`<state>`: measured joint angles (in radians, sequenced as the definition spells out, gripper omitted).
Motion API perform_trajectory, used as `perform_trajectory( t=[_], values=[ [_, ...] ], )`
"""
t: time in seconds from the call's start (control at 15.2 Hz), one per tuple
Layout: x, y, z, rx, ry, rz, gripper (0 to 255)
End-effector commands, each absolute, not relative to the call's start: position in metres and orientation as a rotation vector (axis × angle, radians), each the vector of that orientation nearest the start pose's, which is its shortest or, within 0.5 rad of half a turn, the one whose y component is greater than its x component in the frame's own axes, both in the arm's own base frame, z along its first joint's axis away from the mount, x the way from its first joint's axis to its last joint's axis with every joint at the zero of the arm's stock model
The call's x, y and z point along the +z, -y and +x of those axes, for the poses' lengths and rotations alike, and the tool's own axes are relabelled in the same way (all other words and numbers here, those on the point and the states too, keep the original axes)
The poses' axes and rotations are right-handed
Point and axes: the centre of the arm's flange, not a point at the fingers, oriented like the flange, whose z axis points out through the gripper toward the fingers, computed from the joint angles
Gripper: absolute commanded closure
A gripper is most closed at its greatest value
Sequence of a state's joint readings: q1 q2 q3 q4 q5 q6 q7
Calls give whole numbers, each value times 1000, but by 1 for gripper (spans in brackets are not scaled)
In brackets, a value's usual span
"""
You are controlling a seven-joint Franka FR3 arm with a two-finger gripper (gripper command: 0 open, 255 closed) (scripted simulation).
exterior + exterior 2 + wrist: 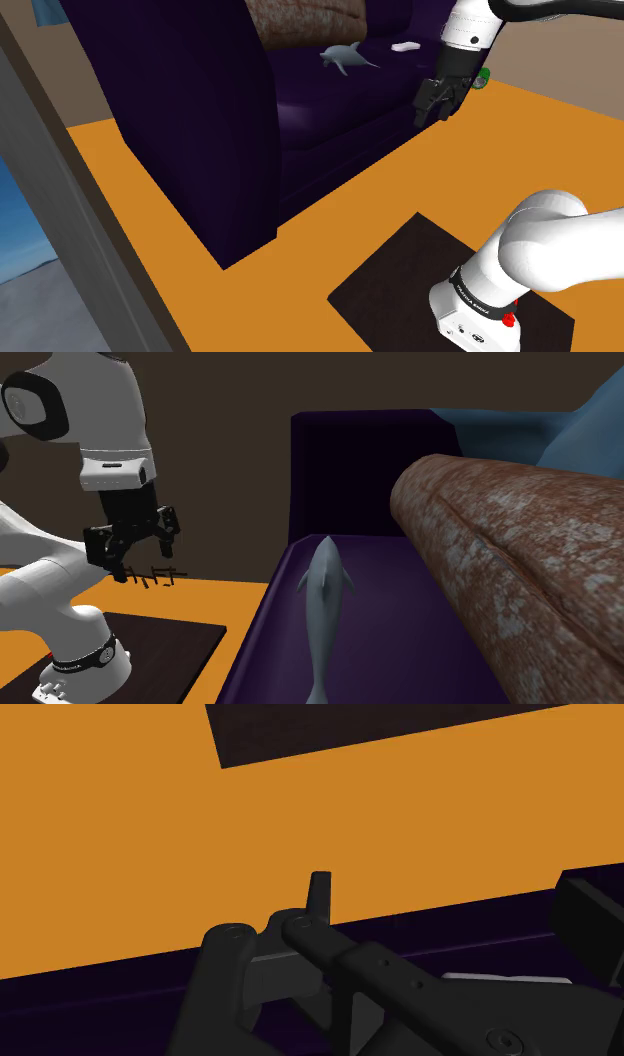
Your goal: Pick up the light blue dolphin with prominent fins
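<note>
While our gripper (138, 557) hangs open and empty (over orange floor (420, 190)), the grey-blue dolphin (325, 602) lies well apart on the purple sofa (390, 592).

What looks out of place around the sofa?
Nothing stands out. The grey-blue dolphin lies whole on the purple sofa seat beside the mottled brown cushion, with a small white object farther along the seat. The gripper hangs at the sofa's front edge.

Purple sofa (230, 120); orange floor (330, 240)
</note>
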<state>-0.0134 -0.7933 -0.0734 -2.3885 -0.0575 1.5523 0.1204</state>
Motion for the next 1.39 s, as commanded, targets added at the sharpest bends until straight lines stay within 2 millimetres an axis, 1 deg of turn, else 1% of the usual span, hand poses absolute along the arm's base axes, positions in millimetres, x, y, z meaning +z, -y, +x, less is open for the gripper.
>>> perform_trajectory(
  t=[0.0,0.33,0.66,0.99,1.32],
  values=[
    [575,38,300,69,-289,-3134,0],
    [590,25,359,58,-615,-3050,0],
    [605,25,420,47,-927,-2933,0],
    [621,39,479,35,-1222,-2784,0],
    [637,65,533,23,-1497,-2608,0]
  ],
)
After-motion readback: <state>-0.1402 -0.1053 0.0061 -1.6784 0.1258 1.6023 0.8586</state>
